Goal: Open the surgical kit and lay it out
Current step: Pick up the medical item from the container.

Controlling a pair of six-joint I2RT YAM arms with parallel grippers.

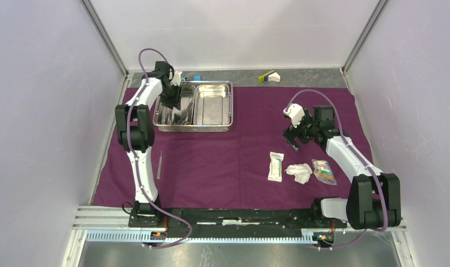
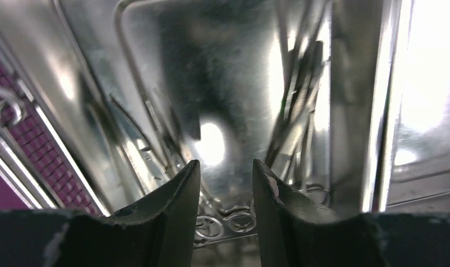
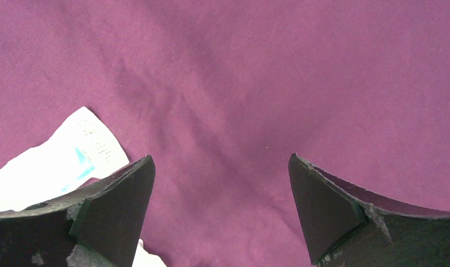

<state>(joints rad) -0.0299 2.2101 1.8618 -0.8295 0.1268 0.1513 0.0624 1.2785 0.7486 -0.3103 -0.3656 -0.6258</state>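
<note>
Left claw (image 2: 226,164) hangs half-parted, gripping nothing, inside the tray's (image 1: 194,128) left compartment. Forceps (image 2: 297,105) lie just ahead, long axis along the tray, rings nearest. Right claw (image 1: 295,140), spread wide, is well apart from the tray.

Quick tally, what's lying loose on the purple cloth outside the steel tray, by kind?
Tweezers: 1
White packet: 1
White gauze: 1
Clear packet: 1
Total: 4
</note>
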